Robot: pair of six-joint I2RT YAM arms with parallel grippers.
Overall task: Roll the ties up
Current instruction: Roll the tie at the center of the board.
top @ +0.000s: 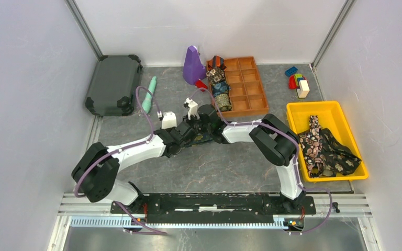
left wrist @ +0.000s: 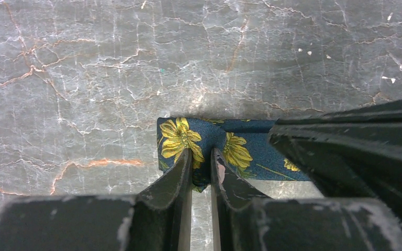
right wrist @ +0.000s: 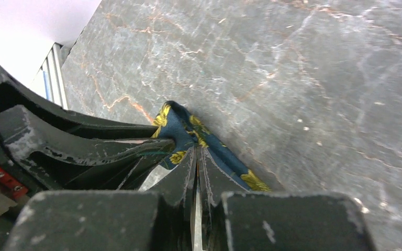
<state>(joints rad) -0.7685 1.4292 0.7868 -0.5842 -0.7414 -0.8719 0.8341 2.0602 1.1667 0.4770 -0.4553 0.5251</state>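
Worktop (top: 199,167): dark grey, stone-look; we see white and rust-coloured veins across it.
Room: plain white walls (top: 214,26), with metal posts (top: 86,31) in the far corners.
Tie (left wrist: 256,151): navy with yellow flowers, at mid-worktop between both arms.
Left jaws: clamped on the tie's folded end.
Right jaws: shut and empty, just above the same tie.
Other ties: rolled ties (top: 221,89) in the brown tray (top: 248,78), loose ties (top: 324,149) in the yellow bin (top: 314,107).

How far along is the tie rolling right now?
Done: several rolled ties sit in the left column of the orange tray. In hand: left gripper pinches a navy tie on the table. Left: loose ties heaped in the yellow bin.
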